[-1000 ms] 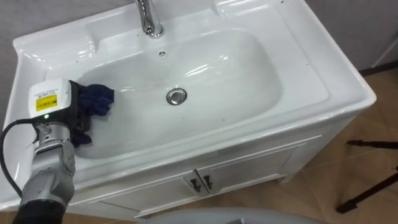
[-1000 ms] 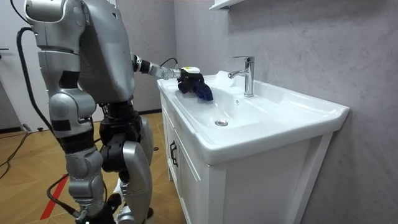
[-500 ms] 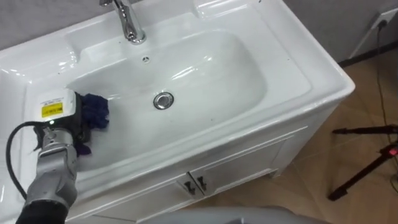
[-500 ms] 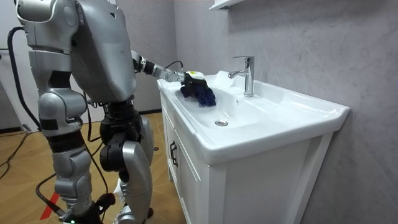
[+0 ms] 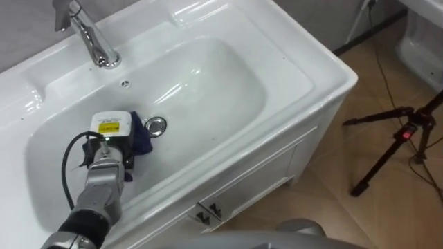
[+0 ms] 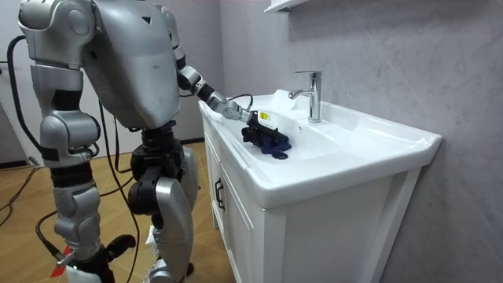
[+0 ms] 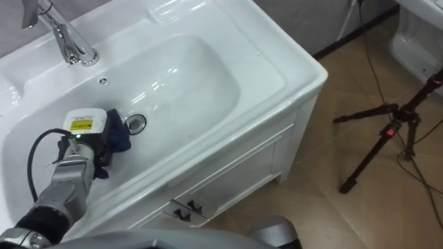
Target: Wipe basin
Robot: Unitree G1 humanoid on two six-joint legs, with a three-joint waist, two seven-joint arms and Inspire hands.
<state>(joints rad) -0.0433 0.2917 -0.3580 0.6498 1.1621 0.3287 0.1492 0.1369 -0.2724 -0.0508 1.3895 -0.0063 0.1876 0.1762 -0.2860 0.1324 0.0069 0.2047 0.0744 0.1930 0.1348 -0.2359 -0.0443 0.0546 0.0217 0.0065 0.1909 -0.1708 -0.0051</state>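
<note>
Left hand [image 5: 105, 146] sits low in the basin [image 5: 228, 76], back up, likely to bear down on the cloth; its grip can't be told. Cloth [image 5: 142, 138] bunches under and just beyond it, touching the drain [image 5: 156, 125], probably to scrub around it.

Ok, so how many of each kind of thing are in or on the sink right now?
Chrome tap: 1
Drain: 1
Overflow hole: 1
Dark blue cloth: 1
Robot hand, the left hand: 1
Total: 5
</note>
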